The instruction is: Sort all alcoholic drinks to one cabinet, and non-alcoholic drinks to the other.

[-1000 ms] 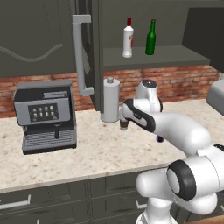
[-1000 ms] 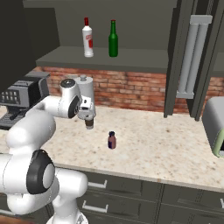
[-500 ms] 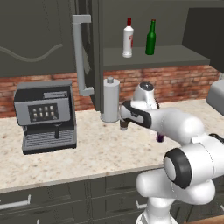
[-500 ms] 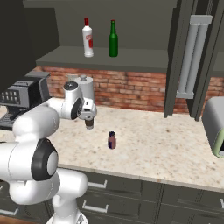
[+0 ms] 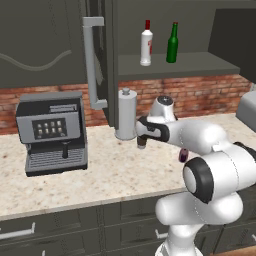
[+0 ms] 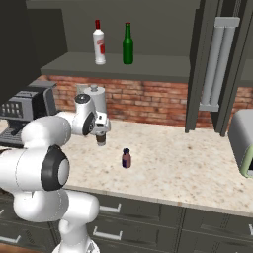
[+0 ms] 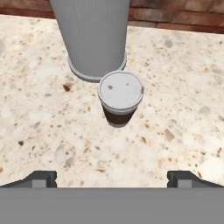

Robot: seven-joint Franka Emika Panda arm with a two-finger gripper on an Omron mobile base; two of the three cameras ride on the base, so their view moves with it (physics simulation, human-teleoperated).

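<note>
A white-lidded coffee cup (image 7: 120, 94) with a brown sleeve stands on the counter against the grey canister (image 7: 92, 35). My gripper (image 7: 112, 178) hangs open just above the cup (image 5: 142, 142), one fingertip (image 7: 41, 178) on each side and nothing between them. From the two sides my gripper (image 5: 145, 131) (image 6: 101, 129) sits right over the cup (image 6: 101, 141). The tiny purple bottle (image 6: 126, 158) (image 5: 183, 155) stands alone nearer the counter's front. The white bottle (image 5: 146, 44) and the green bottle (image 5: 172, 43) stand on the open cabinet's shelf (image 5: 200, 64).
The cabinet door (image 5: 92, 60) hangs open beside the canister (image 5: 127, 115). A second open door with a bar handle (image 6: 220, 64) stands to the right. A coffee machine (image 5: 52, 132) sits left on the counter, and a pale appliance (image 6: 244, 143) at the far right.
The hand has stayed over the coffee cup and sunk slightly, while the elbow and forearm have swung round. The jaws remain open.
</note>
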